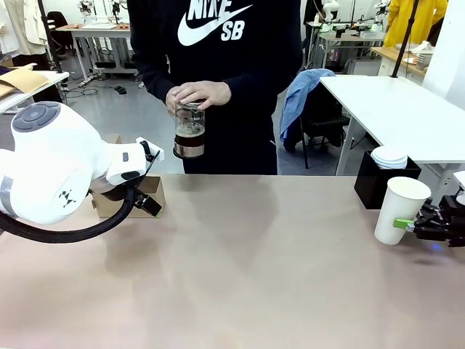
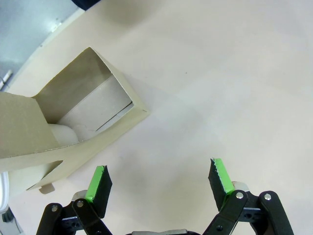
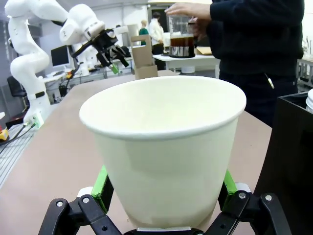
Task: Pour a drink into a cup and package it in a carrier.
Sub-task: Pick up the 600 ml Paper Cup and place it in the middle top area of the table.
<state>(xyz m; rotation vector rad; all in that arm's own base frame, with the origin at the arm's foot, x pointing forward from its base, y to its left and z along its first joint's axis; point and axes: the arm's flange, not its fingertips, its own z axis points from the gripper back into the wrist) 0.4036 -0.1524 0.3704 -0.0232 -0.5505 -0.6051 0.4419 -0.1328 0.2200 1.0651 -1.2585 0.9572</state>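
A person across the table holds the glass jug (image 1: 189,131) of dark drink in both hands, above the tabletop; the jug (image 3: 182,38) is also in the right wrist view. The brown carrier (image 1: 154,190) stands at the left, with my left gripper (image 1: 147,203) right beside it. In the left wrist view that gripper (image 2: 159,178) is open and empty over bare table, the carrier (image 2: 83,112) just to its upper left. The white cup (image 1: 400,209) stands upright at the right. My right gripper (image 3: 164,188) is open, its jaws on either side of the cup (image 3: 166,147) low down.
A black box (image 1: 381,187) with stacked white lids (image 1: 390,156) sits just behind the cup, close to my right gripper. My left arm (image 1: 51,171) bulks over the table's left side. The person (image 1: 218,65) stands at the middle of the far edge.
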